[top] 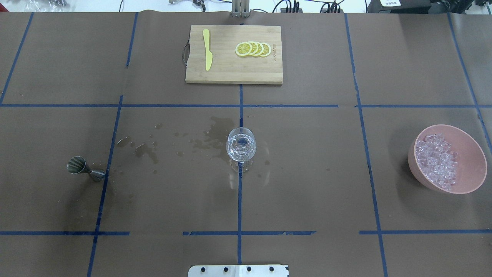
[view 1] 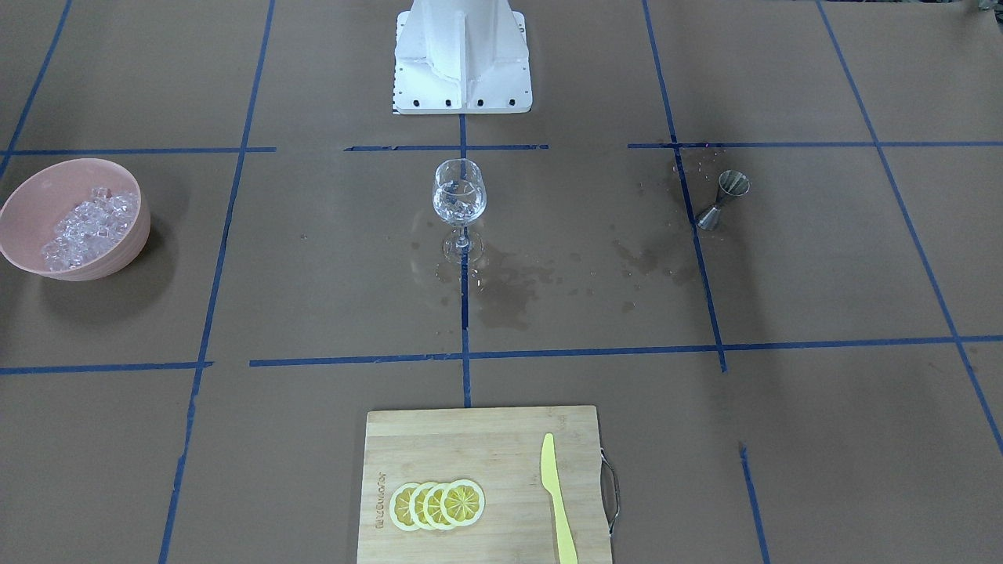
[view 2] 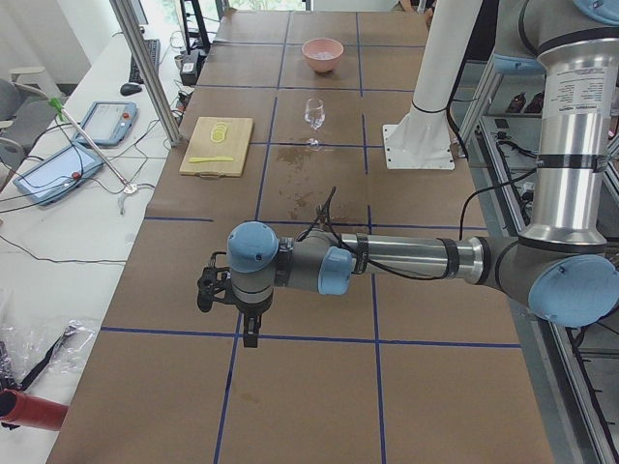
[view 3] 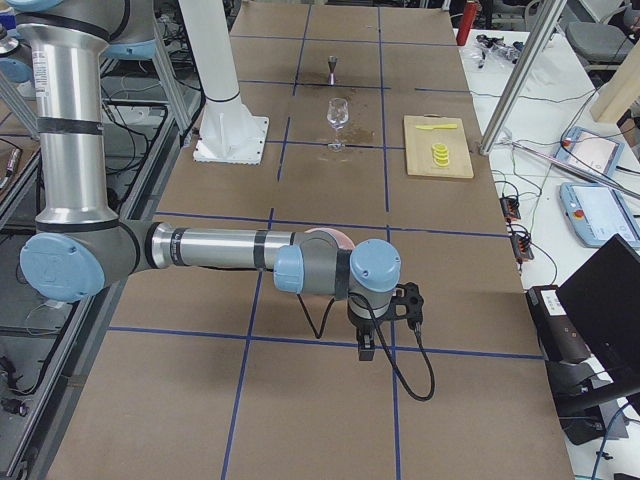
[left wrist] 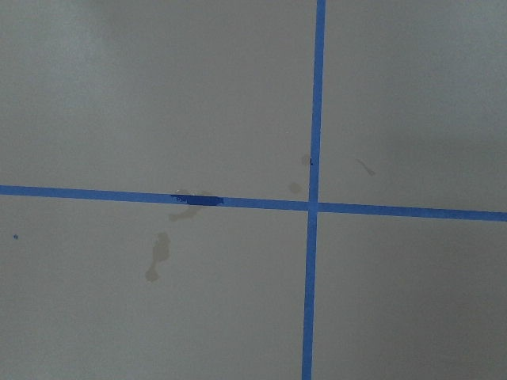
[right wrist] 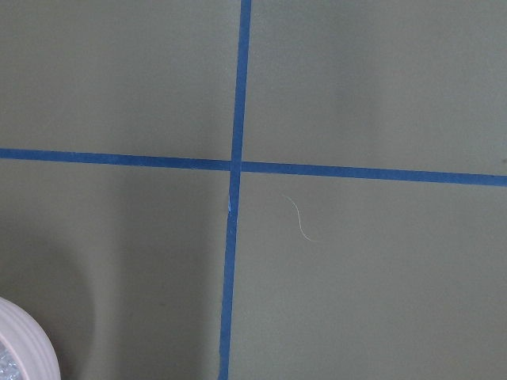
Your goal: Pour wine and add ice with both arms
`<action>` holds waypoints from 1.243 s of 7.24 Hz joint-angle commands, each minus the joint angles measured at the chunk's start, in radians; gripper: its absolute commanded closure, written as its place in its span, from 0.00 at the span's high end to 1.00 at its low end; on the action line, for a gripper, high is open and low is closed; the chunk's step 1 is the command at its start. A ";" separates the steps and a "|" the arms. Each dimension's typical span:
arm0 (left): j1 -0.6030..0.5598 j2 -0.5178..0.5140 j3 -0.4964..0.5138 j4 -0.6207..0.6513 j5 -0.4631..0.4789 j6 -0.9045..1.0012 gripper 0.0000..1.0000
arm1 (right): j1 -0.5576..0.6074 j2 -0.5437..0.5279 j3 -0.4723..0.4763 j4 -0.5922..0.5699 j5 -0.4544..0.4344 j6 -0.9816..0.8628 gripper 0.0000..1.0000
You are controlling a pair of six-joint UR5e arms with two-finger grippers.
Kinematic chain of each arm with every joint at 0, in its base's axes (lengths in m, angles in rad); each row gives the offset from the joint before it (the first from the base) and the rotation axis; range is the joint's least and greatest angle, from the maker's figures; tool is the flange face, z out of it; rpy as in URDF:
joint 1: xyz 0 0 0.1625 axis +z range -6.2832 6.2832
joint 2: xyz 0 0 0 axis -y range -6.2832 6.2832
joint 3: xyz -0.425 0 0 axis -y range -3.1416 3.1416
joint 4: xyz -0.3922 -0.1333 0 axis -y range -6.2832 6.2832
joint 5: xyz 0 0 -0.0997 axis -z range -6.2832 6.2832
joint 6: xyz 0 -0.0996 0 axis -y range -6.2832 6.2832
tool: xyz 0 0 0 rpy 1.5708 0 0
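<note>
Wine is too clear to pick out for certain. At 9 o'clock on the table (top: pixel 307 192), the left arm (view 2: pixel 406 256) reaches out high over it. Its left gripper (view 2: pixel 250 329) points down, and whether its fingers are wide or narrow I cannot tell. A steel jigger (top: pixel 85 170) stands upright at 9 o'clock from the glass (top: pixel 241 146), with dark wet stains (top: pixel 146 150) between them. The glass stands upright at the centre with clear glinting pieces inside. At its 12 o'clock lies a cutting board (top: pixel 230 73) with a yellow knife (top: pixel 208 54) and lemon slices (top: pixel 253 49). At 3 o'clock the ice (top: pixel 438 159) is heaped in a pink bowl (top: pixel 472 165). Near it the right arm (view 3: pixel 220 247) holds the right gripper (view 3: pixel 366 345) pointing down; I cannot tell how far its fingers are spread.
</note>
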 commanded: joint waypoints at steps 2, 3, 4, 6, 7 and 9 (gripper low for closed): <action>0.001 0.005 0.017 0.002 0.001 0.105 1.00 | 0.000 0.003 0.001 0.000 0.000 0.000 1.00; 0.001 0.005 0.020 0.002 -0.002 0.094 1.00 | 0.001 0.003 0.001 0.000 0.000 0.000 1.00; 0.001 0.005 0.038 0.002 -0.004 0.093 1.00 | 0.001 0.003 0.001 0.000 0.000 0.000 1.00; 0.007 0.005 0.060 -0.001 -0.005 0.076 1.00 | 0.001 0.003 0.001 0.000 0.000 0.000 1.00; 0.037 0.005 0.063 -0.003 -0.005 0.056 1.00 | 0.001 0.003 0.002 0.000 0.000 0.000 1.00; 0.050 0.004 0.061 -0.004 -0.008 0.054 1.00 | 0.001 0.006 0.002 0.000 0.000 0.000 1.00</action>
